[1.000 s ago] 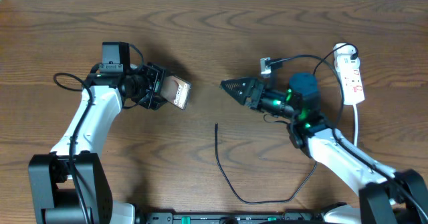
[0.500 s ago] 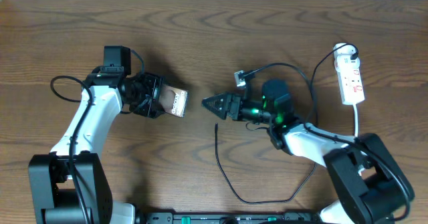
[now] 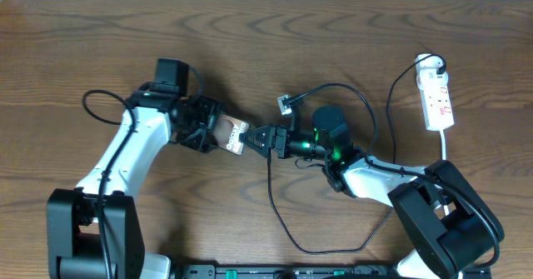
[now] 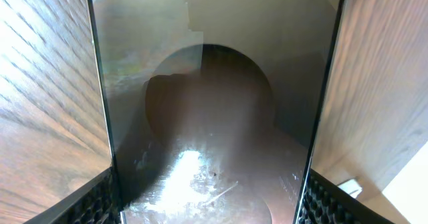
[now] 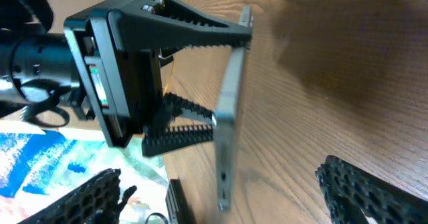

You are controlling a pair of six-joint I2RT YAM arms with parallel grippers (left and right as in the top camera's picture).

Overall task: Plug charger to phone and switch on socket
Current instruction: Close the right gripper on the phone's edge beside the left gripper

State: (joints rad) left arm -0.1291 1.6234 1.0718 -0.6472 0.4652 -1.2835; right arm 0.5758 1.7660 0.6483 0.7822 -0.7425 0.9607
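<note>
Overhead, my right gripper (image 3: 253,137) reads as one point. Its wrist view shows me fingers (image 5: 364,190) apart, and the left gripper (image 5: 232,77) clamped on the phone (image 5: 226,160).

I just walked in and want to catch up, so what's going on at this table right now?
The left gripper is clamped on the phone near the middle of the table. The right gripper points at the phone's free end, jaws open and holding nothing. The charger lies loose on the table just below them, not plugged into the phone and in neither gripper. The socket sits off to the right with no gripper near it.
</note>
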